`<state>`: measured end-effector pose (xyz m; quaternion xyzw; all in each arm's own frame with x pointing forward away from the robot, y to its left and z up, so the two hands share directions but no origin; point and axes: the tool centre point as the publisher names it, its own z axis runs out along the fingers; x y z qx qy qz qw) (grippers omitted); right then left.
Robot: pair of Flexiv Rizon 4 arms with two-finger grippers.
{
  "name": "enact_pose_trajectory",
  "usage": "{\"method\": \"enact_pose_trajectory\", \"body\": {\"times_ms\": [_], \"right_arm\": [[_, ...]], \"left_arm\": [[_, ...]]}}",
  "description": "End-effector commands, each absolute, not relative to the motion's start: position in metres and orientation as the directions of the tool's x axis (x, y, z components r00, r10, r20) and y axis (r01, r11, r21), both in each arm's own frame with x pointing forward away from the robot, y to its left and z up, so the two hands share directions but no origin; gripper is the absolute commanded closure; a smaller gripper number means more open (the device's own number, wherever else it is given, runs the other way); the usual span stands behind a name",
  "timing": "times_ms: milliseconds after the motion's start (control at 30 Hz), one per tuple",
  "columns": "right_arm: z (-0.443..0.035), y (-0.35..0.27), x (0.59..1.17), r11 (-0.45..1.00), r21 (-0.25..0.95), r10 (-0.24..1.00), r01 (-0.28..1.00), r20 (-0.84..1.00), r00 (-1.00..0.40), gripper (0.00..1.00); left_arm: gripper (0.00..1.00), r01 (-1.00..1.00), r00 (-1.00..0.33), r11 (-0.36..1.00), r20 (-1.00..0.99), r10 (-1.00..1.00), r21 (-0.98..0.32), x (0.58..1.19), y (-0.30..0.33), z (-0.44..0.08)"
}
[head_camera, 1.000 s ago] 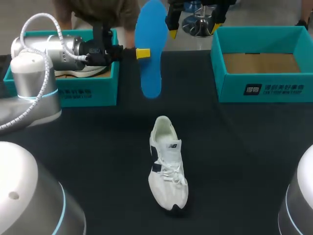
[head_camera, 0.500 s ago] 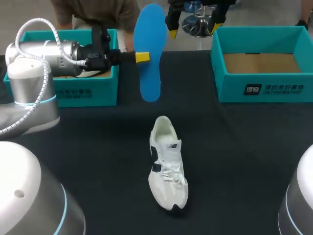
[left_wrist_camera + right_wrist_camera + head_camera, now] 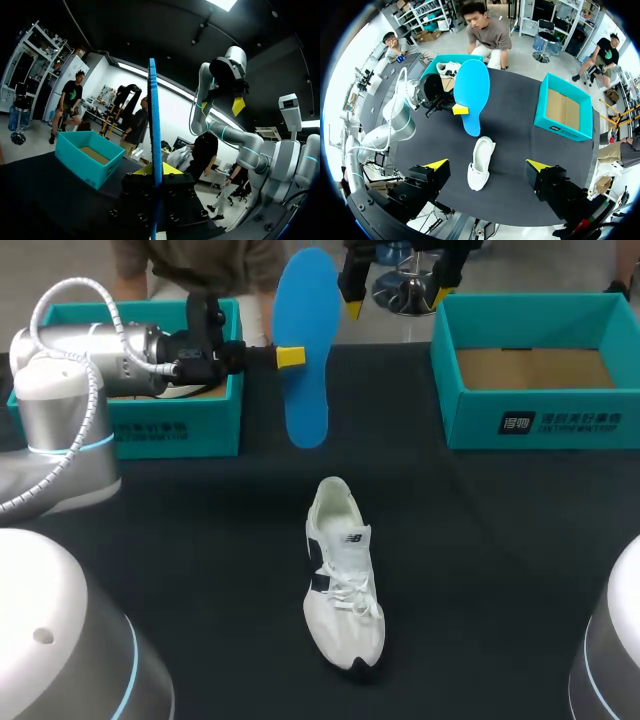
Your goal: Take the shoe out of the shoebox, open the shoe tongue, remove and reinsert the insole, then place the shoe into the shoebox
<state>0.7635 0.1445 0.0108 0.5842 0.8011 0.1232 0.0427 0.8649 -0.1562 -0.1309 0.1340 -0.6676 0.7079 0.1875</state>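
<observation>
Beyond shoe [image 3: 343, 575], left tool [image 3: 291, 355] grips insole [image 3: 308, 300], heel end nearest.

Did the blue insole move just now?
Yes, a little: the blue insole shifted toward the white shoe, judged against the left shoebox.

Head view high behind table [image 3: 500, 540], right wrist far overhead, both sharing shoe [image 3: 345, 580], left wrist level, close on insole [image 3: 155, 125]

my right gripper [image 3: 395, 303] is cut off at head view's top; spare shoe [image 3: 188, 391] in left shoebox [image 3: 180, 428] sits mostly behind left arm [image 3: 90, 345]
</observation>
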Motion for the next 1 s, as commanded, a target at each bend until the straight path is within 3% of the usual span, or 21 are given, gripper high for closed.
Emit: {"method": "enact_pose_trajectory", "body": {"times_ms": [33,200,300,533,767,1000], "right_arm": [[0.011,0.145,0.764,0.287,0.245,0.947,0.926,0.075,-0.313,0.00],[0.011,0.145,0.764,0.287,0.245,0.947,0.926,0.075,-0.313,0.00],[0.011,0.145,0.764,0.287,0.245,0.947,0.926,0.075,-0.313,0.00],[0.011,0.145,0.764,0.287,0.245,0.947,0.926,0.075,-0.313,0.00],[0.011,0.145,0.764,0.287,0.245,0.947,0.926,0.075,-0.313,0.00],[0.011,0.145,0.764,0.287,0.245,0.947,0.926,0.075,-0.313,0.00]], "left_arm": [[1.00,-0.444,-0.894,-0.039,0.440,0.086,-0.895,0.865,-0.157,-0.131],[1.00,-0.444,-0.894,-0.039,0.440,0.086,-0.895,0.865,-0.157,-0.131],[1.00,-0.261,-0.958,-0.036,0.255,0.129,-0.965,0.861,-0.158,-0.123],[1.00,0.044,-0.979,-0.142,-0.071,0.190,-0.989,0.852,-0.156,-0.112],[1.00,0.237,-0.945,-0.163,-0.266,0.188,-0.958,0.848,-0.152,-0.115],[1.00,0.338,-0.918,-0.096,-0.351,0.186,-0.936,0.844,-0.150,-0.131]]}}
